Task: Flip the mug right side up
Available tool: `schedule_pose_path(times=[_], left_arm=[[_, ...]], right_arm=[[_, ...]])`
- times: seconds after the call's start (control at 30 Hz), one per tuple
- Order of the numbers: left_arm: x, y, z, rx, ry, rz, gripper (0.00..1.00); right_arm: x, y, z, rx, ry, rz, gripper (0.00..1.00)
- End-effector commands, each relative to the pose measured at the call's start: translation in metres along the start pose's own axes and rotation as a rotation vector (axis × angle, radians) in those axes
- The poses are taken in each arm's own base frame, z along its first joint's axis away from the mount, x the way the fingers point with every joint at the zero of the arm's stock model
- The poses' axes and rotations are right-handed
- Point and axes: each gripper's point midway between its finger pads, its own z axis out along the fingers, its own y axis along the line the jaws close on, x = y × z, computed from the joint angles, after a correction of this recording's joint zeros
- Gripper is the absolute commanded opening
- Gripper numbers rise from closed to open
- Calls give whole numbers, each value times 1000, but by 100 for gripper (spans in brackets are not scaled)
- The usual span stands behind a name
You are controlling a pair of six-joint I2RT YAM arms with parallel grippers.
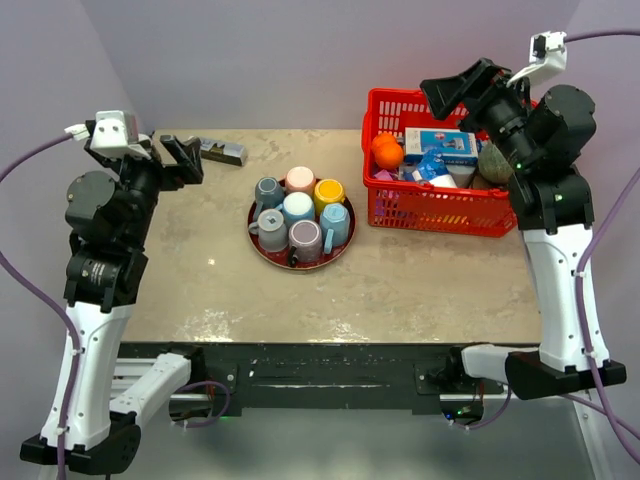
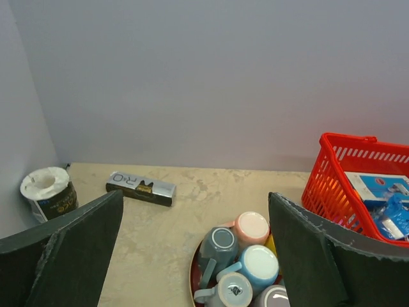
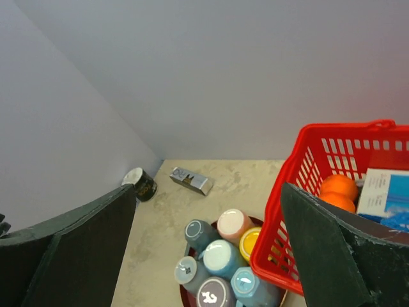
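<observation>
From the overhead camera I see the mugs (image 1: 299,210), seven of them, packed together on a round dark-red tray (image 1: 262,251) at the centre of the frame, all bottoms up as far as I can tell. My left claw (image 2: 195,198) hangs released at the left side of the table (image 1: 420,285), its fingers spread wide with nothing between them, well apart from the tray. My right claw (image 3: 209,188) is just as slack and empty, raised above the red basket (image 1: 430,215) at upper right. A small silver-grey box (image 1: 222,152) lies on the table toward the upper left.
</observation>
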Motion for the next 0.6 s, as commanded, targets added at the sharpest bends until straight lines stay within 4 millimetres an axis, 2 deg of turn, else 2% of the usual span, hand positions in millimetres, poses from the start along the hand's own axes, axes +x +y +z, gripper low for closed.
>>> schedule_pose_path(times=[0.0,0.03,0.07,0.13,0.17,0.23,0.27,0.3,0.33,0.37,0.4,0.43,0.47,0.5,0.53,0.57], left_arm=[[18,-8,5,32,16,-71,99],[25,-10,7,45,28,-82,99],[43,-12,10,59,67,-97,99],[65,-17,15,85,126,-121,99],[84,-21,16,102,175,-149,99],[111,-26,16,133,258,-159,99],[131,-24,15,131,300,-160,99],[137,-20,14,107,302,-170,99],[144,-17,13,87,307,-192,99],[164,-11,10,61,336,-199,99],[165,-8,9,45,318,-204,99],[172,-6,8,36,327,-209,99],[183,-4,6,29,347,-207,99],[188,-3,5,23,357,-209,99],[191,3,5,-13,360,-223,99],[196,7,4,-39,369,-230,99]], right_arm=[[15,-26,7,125,49,60,99],[20,-30,9,136,63,63,99],[28,-35,11,153,77,85,99],[26,-39,5,180,50,104,99],[34,-43,5,192,58,131,99],[36,-37,3,179,49,146,99],[47,-36,6,170,73,139,99],[55,-40,7,217,88,128,99],[73,-21,10,193,139,119,99],[86,-17,15,202,170,93,99],[101,-14,17,214,209,84,99],[116,-2,18,207,237,78,99],[133,-1,20,218,271,85,99],[143,6,22,208,279,86,99],[157,20,21,199,293,72,99],[175,25,19,199,320,55,99]])
